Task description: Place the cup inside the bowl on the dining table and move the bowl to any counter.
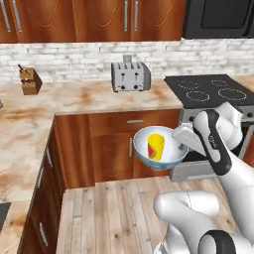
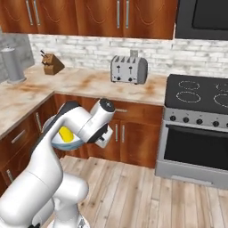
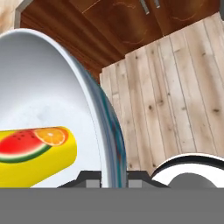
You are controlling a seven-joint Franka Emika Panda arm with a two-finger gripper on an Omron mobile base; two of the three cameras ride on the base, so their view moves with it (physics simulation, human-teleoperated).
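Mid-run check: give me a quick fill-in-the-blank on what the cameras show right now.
1. The yellow cup sits inside the ____.
2. The gripper holds the bowl by its ____.
3. The bowl hangs above the wooden ____.
4. The toaster stands on the ____.

Answers: bowl; rim; floor; counter

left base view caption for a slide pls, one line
Gripper clamped on the rim of the bowl, carrying it with the cup inside, above the wood floor near the stove.
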